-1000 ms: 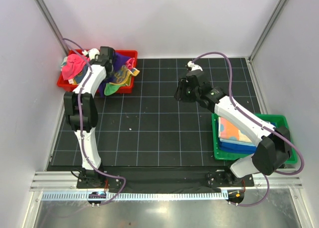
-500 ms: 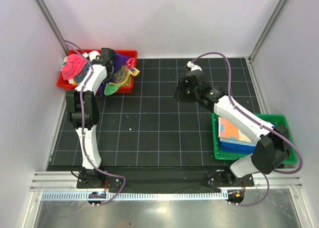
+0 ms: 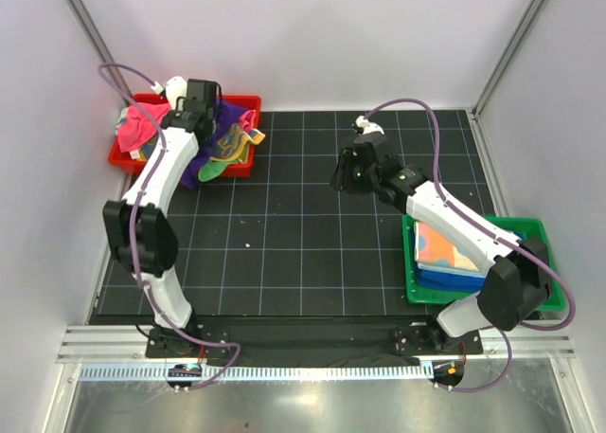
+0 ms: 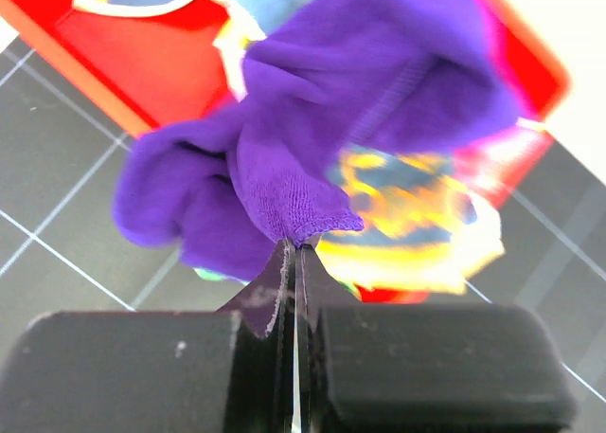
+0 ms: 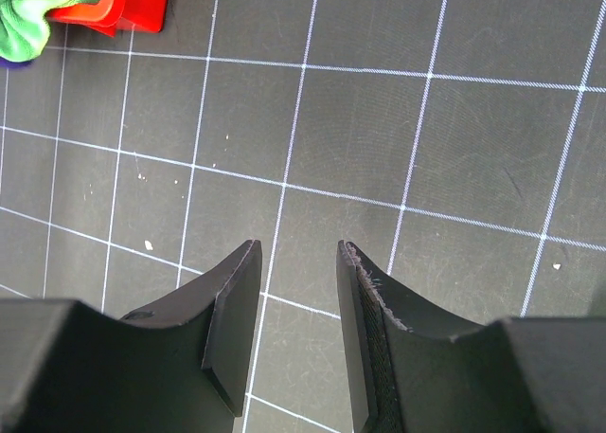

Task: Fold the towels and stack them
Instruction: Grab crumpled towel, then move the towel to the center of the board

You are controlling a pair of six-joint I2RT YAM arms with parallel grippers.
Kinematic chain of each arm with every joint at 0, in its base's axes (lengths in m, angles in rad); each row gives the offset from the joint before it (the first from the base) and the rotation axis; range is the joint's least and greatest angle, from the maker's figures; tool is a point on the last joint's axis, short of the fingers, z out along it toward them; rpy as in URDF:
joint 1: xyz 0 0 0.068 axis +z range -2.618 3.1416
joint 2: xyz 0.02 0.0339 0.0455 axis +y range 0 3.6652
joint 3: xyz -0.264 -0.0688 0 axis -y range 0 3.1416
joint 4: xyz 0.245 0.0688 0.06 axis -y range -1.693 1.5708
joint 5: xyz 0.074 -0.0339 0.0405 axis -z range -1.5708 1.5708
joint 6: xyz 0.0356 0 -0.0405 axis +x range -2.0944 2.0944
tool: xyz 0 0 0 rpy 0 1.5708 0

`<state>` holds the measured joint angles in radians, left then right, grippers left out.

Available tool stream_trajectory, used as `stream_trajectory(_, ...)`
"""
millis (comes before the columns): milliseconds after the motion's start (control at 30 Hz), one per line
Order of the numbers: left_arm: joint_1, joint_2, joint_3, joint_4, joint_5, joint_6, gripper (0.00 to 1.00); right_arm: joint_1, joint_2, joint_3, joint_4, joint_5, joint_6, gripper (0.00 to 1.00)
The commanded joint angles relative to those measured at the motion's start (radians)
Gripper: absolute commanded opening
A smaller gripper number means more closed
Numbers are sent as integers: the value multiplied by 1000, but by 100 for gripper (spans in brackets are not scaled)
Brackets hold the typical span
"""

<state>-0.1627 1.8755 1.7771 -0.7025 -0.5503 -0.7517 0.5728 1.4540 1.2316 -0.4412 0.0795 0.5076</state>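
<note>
In the left wrist view my left gripper is shut on a pinched fold of the purple towel, which hangs bunched above the red tray. From above, the left gripper sits over that tray, with purple cloth trailing over its front wall. Pink and teal-and-yellow towels lie crumpled in the tray. Folded towels are stacked in the green tray. My right gripper is open over bare mat, nothing between its fingers; from above the right gripper hovers right of centre.
The black gridded mat covers the table between the two trays. White walls close in the back and sides. A corner of the red tray with green cloth shows at the upper left of the right wrist view.
My left gripper has shut on the purple towel and risen, the left arm swinging up and outward. The right arm has not moved.
</note>
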Motion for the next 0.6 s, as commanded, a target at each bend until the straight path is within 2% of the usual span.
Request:
stream_trajectory(0, -63, -148, -39, 44, -30, -1, 0, -4, 2, 11, 39, -7, 5, 44)
stream_trajectory(167, -190, -268, -125, 47, -43, -9, 0, -4, 0, 12, 36, 5, 8, 45)
stream_trajectory(367, -423, -380, -163, 15, -118, 22, 0, -11, -24, 12, 27, 37, 17, 45)
stream_trajectory(567, -676, -495, -254, 8, -117, 38, 0, -42, -58, -12, 15, 75, 35, 45)
